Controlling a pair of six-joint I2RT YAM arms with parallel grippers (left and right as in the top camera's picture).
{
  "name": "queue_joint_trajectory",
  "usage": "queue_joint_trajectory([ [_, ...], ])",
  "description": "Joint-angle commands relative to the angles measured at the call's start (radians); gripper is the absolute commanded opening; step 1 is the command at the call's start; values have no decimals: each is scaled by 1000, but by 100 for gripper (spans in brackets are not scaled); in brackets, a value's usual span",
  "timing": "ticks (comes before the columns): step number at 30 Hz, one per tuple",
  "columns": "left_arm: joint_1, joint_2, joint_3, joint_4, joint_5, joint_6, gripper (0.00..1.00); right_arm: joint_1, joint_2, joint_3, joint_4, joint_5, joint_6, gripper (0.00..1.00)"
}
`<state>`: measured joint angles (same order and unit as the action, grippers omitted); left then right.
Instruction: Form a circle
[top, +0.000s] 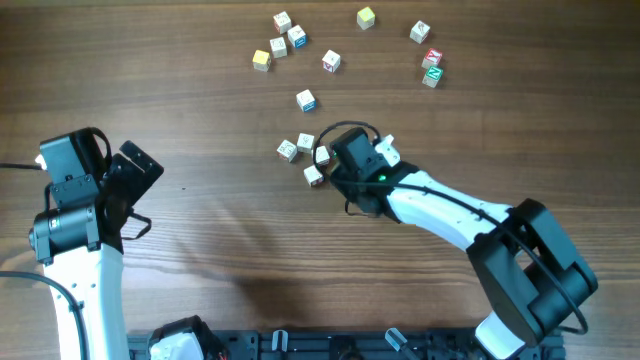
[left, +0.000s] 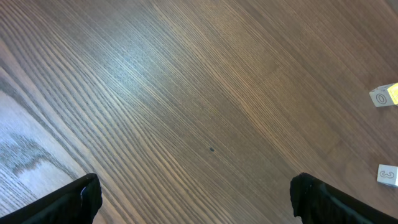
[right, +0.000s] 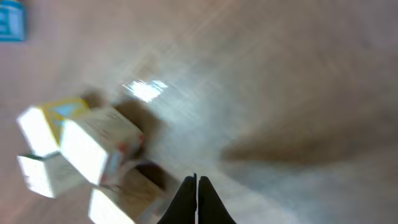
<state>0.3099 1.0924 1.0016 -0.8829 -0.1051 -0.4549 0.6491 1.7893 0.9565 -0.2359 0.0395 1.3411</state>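
The loose ring of small white-faced wooden alphabet cubes sits mid-frame on the brown wooden table, just left of the right fingers, which are pressed together and empty. The left fingers, spread wide, hang well apart at left; the right arm is nearer.

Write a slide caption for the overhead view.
Shut right gripper beside a loose cluster of small wooden alphabet cubes on a brown wooden table; left gripper open; more cubes scattered beyond.
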Motion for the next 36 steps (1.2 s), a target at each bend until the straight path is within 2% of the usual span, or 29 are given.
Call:
queue_joint_trajectory([
  [1, 5, 1, 0, 2, 11, -10, 100, -35, -24, -7, 65, 31, -117, 4],
  [7, 5, 1, 0, 2, 11, -9, 100, -45, -24, -7, 101, 53, -139, 4],
  [12, 5, 1, 0, 2, 11, -10, 100, -45, -24, -7, 246, 57, -318, 5],
  [16, 5, 1, 0, 2, 11, -9, 100, -48, -24, -5, 255, 54, -348, 5],
  [24, 5, 1, 0, 2, 11, -9, 100, -54, -20, -5, 156, 59, -288, 5],
  [27, 5, 1, 0, 2, 11, -10, 100, -54, -13, -5, 111, 28, -212, 5],
  [36, 5, 1, 0, 2, 11, -10, 100, -51, -13, -5, 9, -129, -106, 5],
])
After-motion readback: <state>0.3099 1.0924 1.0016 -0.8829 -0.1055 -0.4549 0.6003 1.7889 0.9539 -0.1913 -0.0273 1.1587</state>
